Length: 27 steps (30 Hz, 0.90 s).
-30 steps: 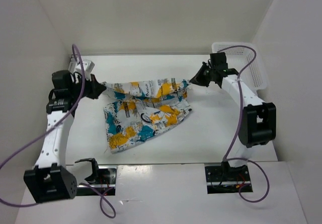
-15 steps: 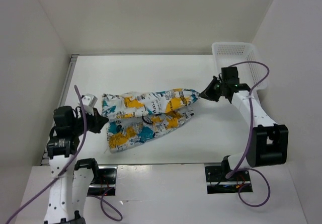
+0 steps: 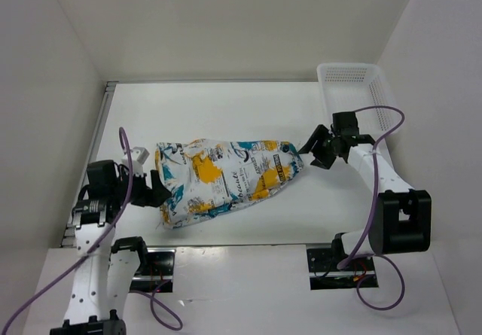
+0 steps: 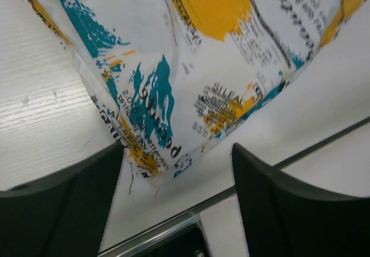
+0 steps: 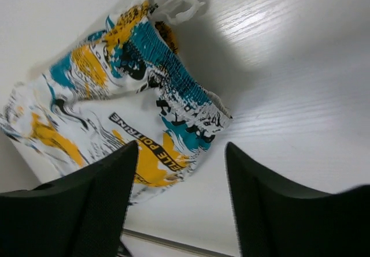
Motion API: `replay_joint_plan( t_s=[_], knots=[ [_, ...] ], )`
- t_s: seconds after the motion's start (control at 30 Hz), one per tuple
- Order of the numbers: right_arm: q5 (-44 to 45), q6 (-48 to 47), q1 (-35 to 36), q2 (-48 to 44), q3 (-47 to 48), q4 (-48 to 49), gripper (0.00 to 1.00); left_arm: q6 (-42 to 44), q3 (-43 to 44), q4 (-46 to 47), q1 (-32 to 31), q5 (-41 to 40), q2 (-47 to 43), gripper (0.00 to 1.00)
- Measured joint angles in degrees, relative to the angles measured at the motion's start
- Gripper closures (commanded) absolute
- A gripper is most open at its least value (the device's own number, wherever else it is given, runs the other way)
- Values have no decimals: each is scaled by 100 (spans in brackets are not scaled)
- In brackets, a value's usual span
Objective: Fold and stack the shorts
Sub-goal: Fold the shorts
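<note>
1. Find the shorts (image 3: 226, 178) flat on the tabletop (image 3: 226, 113), toward its near edge, lying as what appears to be one doubled packet, long side running left to right; probably spread so to make a next fold across easy.
2. Notice the gathered teal waistband (image 5: 173, 72) at the right end, turned toward the right arm.
3. See the left gripper (image 3: 156, 192) just beside the left end of the cloth, spread wide and holding nothing; in the left wrist view only a hem corner shows between the dark fingers, not pinched.
4. See the right gripper (image 3: 312, 149) just beside the right end, also wide and empty, low over the tabletop.
5. Judge this placing, one at each end, as suited to taking both ends for the next fold.
6. Leave aside the mesh basket (image 3: 331, 71) at the far right corner, well apart from the cloth.
</note>
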Motion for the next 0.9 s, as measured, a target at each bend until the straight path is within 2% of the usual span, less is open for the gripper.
replay_joint_plan(
  t_s=[0.03,0.07,0.1,0.13,0.2,0.33,0.6,0.77,0.9],
  knots=[
    [90,-9,-9,-4,0,-11,50,-7,76,74,0,-39,181,31],
    [146,-48,-20,-11,2,-17,63,-7,138,216,0,-52,380,59],
    [238,-57,-24,-15,20,-44,84,0,188,398,0,-28,577,71],
    [330,-87,-24,-20,46,-57,91,0,203,619,-4,-28,761,81],
    [468,-114,-20,-17,122,-70,93,-9,203,1023,-44,-20,1152,91],
    [564,-203,26,214,345,-7,93,0,214,1609,-437,-175,1982,89],
    [361,-376,656,1580,581,339,96,-2,385,2500,-1355,-407,3683,92],
    [393,-369,1154,1746,426,485,96,-2,323,2518,-1421,-852,3884,94],
    [525,-258,1285,1810,129,498,96,-2,258,2503,-1408,-1165,4157,95]
  ],
)
